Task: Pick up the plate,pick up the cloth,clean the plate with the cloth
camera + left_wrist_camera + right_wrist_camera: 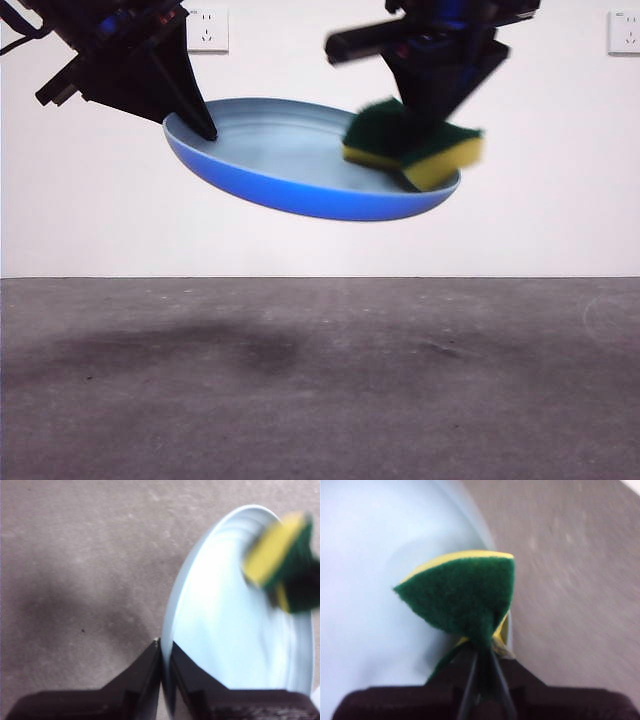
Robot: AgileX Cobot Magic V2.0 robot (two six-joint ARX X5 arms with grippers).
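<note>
The left gripper (205,128) is clamped on the rim of the wide, shallow, round light-blue plate (290,160), held tilted above the grey table (320,390). Across from it, the right gripper (425,135) pinches the yellow sponge cloth with green scouring layer (415,140), pressed on the plate's inner surface near its far rim.
</note>
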